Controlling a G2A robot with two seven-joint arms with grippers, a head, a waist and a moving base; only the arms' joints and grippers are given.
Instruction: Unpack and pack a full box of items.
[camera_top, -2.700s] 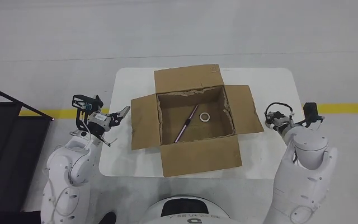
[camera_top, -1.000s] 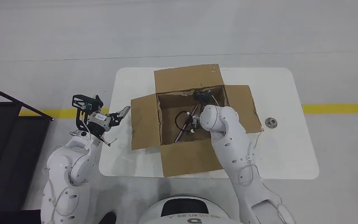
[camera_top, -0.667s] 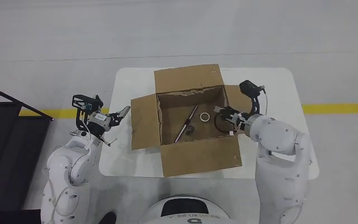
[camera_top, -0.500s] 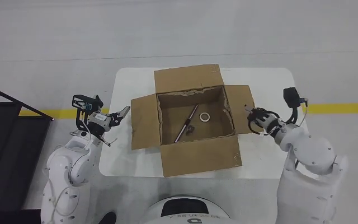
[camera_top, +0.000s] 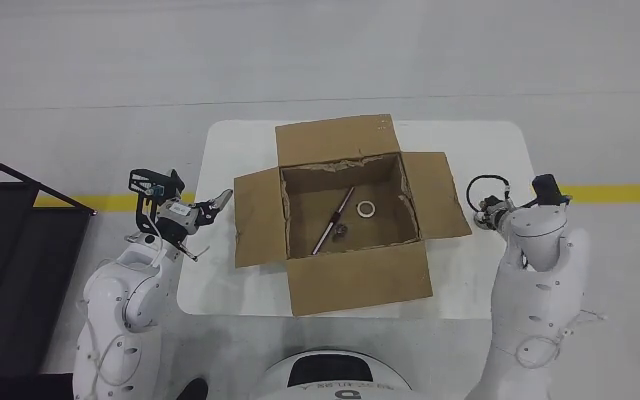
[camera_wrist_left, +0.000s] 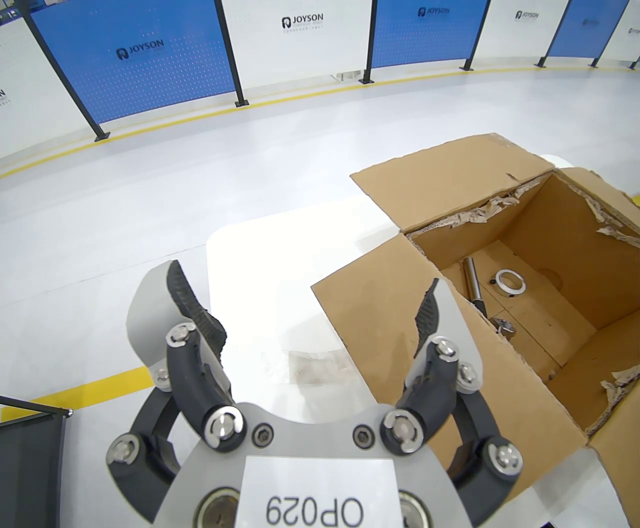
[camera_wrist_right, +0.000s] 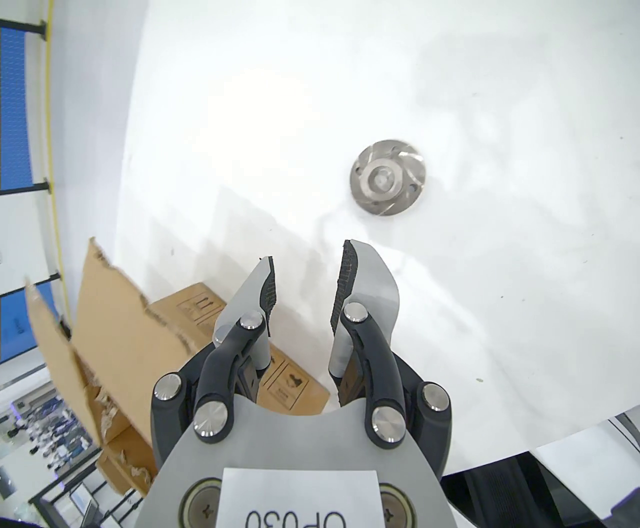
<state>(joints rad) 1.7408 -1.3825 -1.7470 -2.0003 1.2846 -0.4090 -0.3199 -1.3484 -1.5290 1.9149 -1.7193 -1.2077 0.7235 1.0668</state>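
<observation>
While L gripper (camera_wrist_left: 303, 274) gapes empty by box (camera_wrist_left: 450, 180), R gripper (camera_wrist_right: 308, 251) part-open, empty, nr disc (camera_wrist_right: 387, 178).

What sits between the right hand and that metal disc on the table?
Nothing: the right wrist view shows bare white table between the right hand and the metal disc.

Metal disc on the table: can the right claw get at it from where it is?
Probably yes. The metal disc lies flat on the bare table just beyond the open right claw, and nothing stands between them.
</observation>
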